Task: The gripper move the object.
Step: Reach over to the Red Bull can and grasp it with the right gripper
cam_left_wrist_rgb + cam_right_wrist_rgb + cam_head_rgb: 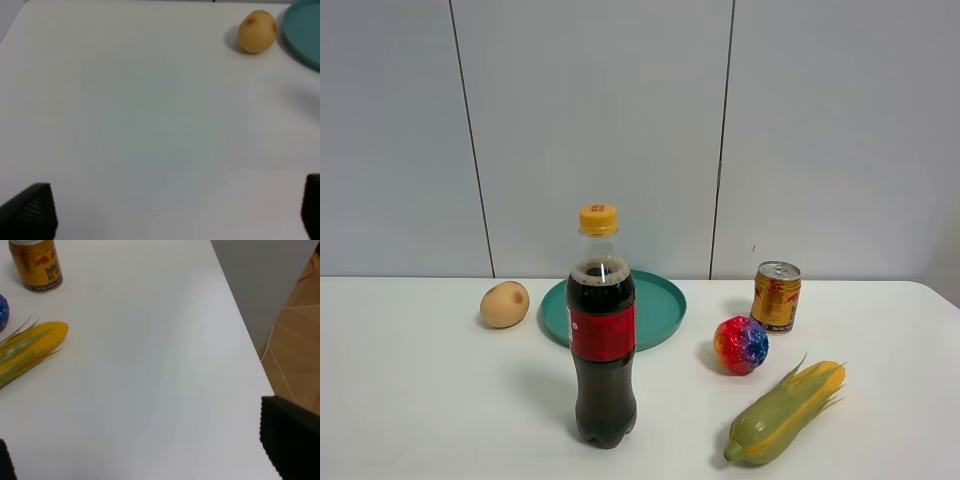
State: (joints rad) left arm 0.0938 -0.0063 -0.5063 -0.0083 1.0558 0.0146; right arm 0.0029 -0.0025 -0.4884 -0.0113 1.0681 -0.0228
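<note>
The small gold-yellow can (776, 296) with red markings and a silver top stands upright on the white table at the right, behind the multicoloured ball (741, 344). It also shows in the right wrist view (36, 265), far from my right gripper (145, 462). That gripper is open and empty over bare table near the table's right edge. My left gripper (170, 215) is open and empty over bare table, well short of the potato (257, 31). Neither arm shows in the exterior high view.
A dark cola bottle (601, 340) stands front centre. A teal plate (655, 305) lies behind it, with the potato (505, 304) to its left. A corn cob (785, 412) lies front right and also shows in the right wrist view (30, 351). The table edge (240, 325) drops to the floor.
</note>
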